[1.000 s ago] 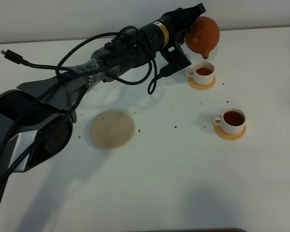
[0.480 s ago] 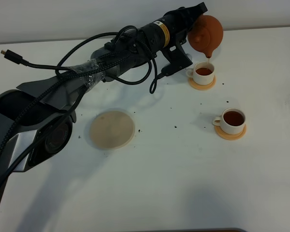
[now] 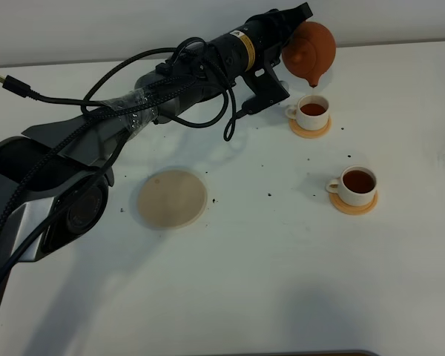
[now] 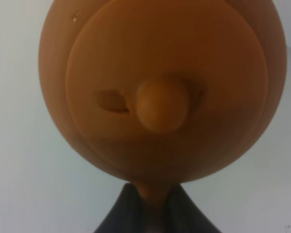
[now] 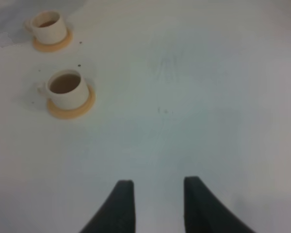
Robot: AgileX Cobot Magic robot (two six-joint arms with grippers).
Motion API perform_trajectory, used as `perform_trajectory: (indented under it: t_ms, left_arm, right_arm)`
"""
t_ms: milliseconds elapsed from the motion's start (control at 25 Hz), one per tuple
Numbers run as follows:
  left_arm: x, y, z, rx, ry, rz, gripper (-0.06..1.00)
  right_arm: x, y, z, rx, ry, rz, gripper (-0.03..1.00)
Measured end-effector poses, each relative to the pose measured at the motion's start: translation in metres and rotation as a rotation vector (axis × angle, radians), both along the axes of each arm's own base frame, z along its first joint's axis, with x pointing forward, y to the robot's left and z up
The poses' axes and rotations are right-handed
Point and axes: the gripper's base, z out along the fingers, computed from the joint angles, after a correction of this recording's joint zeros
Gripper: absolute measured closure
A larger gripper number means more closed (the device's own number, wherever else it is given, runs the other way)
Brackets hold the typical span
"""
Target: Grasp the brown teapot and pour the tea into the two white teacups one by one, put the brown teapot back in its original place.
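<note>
My left gripper (image 3: 300, 27) is shut on the handle of the brown teapot (image 3: 312, 47) and holds it in the air, tilted spout down, just above and behind the far white teacup (image 3: 312, 110). The teapot's lid and knob (image 4: 161, 106) fill the left wrist view, with my dark fingers (image 4: 117, 219) at its handle. Both cups hold dark tea; the near cup (image 3: 357, 182) stands on its orange-tan saucer. The pale beige coaster (image 3: 172, 198) lies bare at centre left. My right gripper (image 5: 157, 204) is open and empty over bare table, with both cups (image 5: 66, 89) ahead of it.
The left arm (image 3: 170, 85) with black cables stretches across the left half of the table. Small dark specks are scattered on the white tabletop (image 3: 282, 259) between the coaster and the cups. The table's back edge runs just behind the teapot.
The teapot has barely moved from its place near the far cup's rim. Cups and coaster have not moved.
</note>
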Motion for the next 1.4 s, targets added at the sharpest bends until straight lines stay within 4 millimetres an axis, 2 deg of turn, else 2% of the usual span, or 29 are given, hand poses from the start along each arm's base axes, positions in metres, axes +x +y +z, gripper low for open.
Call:
perform_trajectory:
  t_ms: [600, 880, 1400]
  left_arm:
    - [0.001, 0.001, 0.0, 0.005, -0.008, -0.003, 0.83]
    - [0.001, 0.0, -0.009, 0.0, 0.01, -0.005, 0.83]
    - [0.003, 0.002, -0.01, -0.102, 0.086, 0.066, 0.83]
  right_arm:
    - [0.0, 0.0, 0.0, 0.0, 0.0, 0.0, 0.73]
    - [0.0, 0.0, 0.0, 0.0, 0.0, 0.0, 0.73]
    - [0.0, 0.0, 0.0, 0.0, 0.0, 0.0, 0.73]
